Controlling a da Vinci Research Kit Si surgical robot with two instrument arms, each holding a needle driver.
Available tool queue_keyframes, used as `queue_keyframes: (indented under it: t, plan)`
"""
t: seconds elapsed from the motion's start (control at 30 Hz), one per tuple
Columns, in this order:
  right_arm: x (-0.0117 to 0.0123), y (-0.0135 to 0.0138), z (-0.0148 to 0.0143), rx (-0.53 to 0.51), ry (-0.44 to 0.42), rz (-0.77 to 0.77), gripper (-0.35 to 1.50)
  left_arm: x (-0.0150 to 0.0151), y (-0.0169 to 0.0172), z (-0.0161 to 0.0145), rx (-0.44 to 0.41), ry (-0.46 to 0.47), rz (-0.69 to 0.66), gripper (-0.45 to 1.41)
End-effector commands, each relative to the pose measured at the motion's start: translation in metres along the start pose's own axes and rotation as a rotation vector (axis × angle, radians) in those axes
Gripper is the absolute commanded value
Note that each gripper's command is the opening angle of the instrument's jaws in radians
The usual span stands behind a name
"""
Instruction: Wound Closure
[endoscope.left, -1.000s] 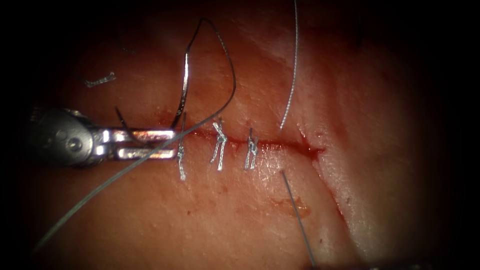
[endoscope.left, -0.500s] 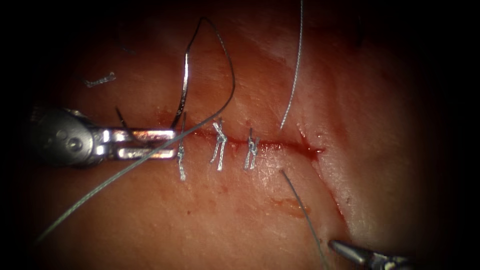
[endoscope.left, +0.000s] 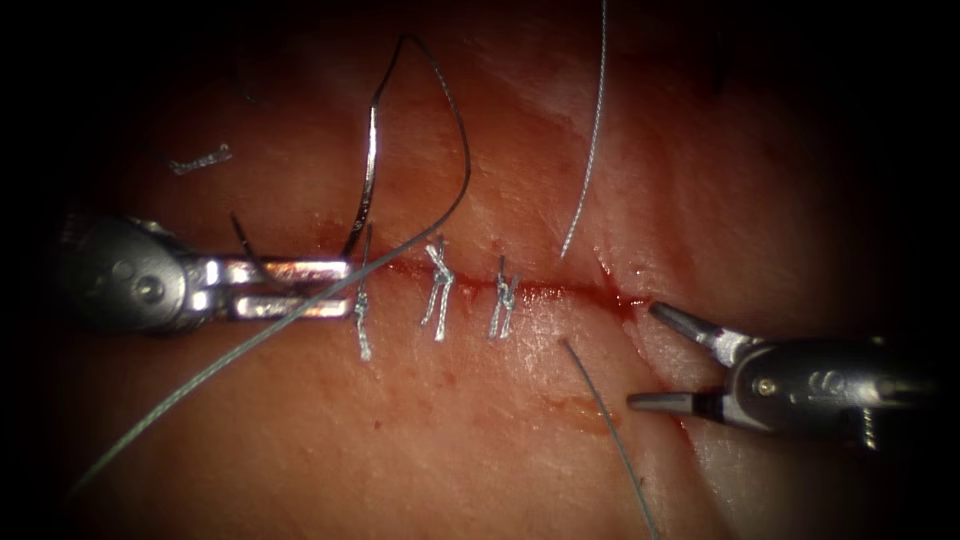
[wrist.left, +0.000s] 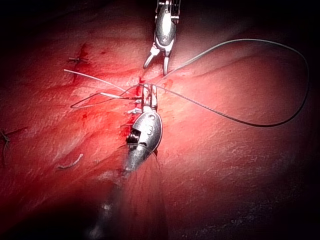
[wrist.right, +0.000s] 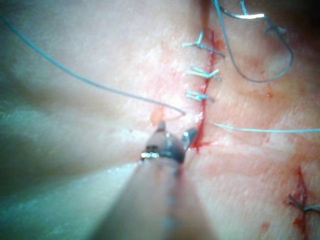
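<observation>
The needle (endoscope.left: 368, 175) is clenched around the middle of its curve by the left pincer (endoscope.left: 300, 286) at the cut's (endoscope.left: 540, 291) left end; the right pincer (endoscope.left: 662, 357) is spread, empty

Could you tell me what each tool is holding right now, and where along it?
The left tool holds the needle around the middle of its curve, beside the cut. The right tool is open and holds nothing.

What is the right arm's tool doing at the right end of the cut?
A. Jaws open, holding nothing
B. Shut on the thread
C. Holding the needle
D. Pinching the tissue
A: the right tool has its jaws spread wide apart beside the right end of the cut, with nothing between them; the thread runs just clear of them.
</observation>
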Motion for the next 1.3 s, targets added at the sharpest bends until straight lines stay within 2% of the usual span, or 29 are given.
queue_keyframes:
  t: [0.03, 0.2, 0.37, 0.4, 0.43, 0.47, 0.5, 0.73, 0.9, 1.03, 1.17, 1.2, 1.23, 1.27, 1.3]
  plan:
    - [-0.0001, -0.0007, 0.0018, 0.009, 0.007, -0.004, 1.28, -0.0006, 0.0001, 0.0005, 0.0, 0.001, 0.0, -0.45]
    - [0.0012, -0.0012, 0.003, 0.028, 0.047, -0.001, 1.16, -0.0006, 0.0001, 0.0005, -0.001, 0.001, 0.0, -0.45]
    - [0.0023, -0.0016, 0.0043, 0.024, 0.067, -0.001, 1.16, -0.0006, 0.0001, 0.0004, -0.002, 0.002, 0.001, -0.45]
    - [0.0024, -0.0017, 0.0044, 0.035, 0.071, -0.001, 1.11, -0.0006, 0.0001, 0.0003, -0.003, 0.002, 0.001, -0.45]
    - [0.0025, -0.0018, 0.0044, 0.05, 0.077, -0.002, 0.84, -0.0007, 0.0, 0.0002, -0.004, 0.003, 0.001, -0.45]
    - [0.0025, -0.0019, 0.0042, 0.083, 0.09, -0.005, -0.11, -0.0008, -0.0001, 0.0001, -0.005, 0.004, 0.001, -0.45]
    - [0.0025, -0.0019, 0.0041, 0.084, 0.091, -0.005, -0.35, -0.0008, -0.0001, 0.0001, -0.009, 0.005, 0.001, -0.45]
    - [0.0024, -0.003, 0.0018, 0.124, 0.09, -0.019, -0.35, -0.0008, -0.0001, 0.0, -0.009, 0.006, 0.001, -0.45]
    - [0.0033, -0.0047, 0.0003, 0.145, 0.096, -0.029, -0.35, -0.0008, -0.0001, 0.0, -0.009, 0.006, 0.001, -0.45]
    - [0.0041, -0.0057, 0.0, 0.153, 0.096, -0.033, -0.35, -0.0008, -0.0001, 0.0001, -0.008, 0.005, 0.001, -0.45]
    - [0.0039, -0.0054, 0.0004, 0.146, 0.093, -0.031, -0.35, -0.0008, -0.0001, 0.0001, -0.008, 0.005, 0.001, -0.45]
    - [0.0039, -0.0053, 0.0006, 0.142, 0.091, -0.031, 0.05, -0.0009, -0.0001, 0.0001, -0.008, 0.005, 0.001, -0.45]
    - [0.0039, -0.0052, 0.0008, 0.106, 0.074, -0.029, 1.18, -0.001, -0.0002, 0.0, 0.001, 0.0, 0.001, -0.45]
    - [0.0039, -0.0051, 0.0009, 0.1, 0.071, -0.017, 1.3, -0.0011, -0.0004, -0.0001, 0.005, -0.002, 0.002, -0.45]
    - [0.0038, -0.0051, 0.0008, 0.098, 0.069, -0.01, 1.33, -0.0013, -0.0007, -0.0002, 0.011, -0.006, 0.002, -0.45]
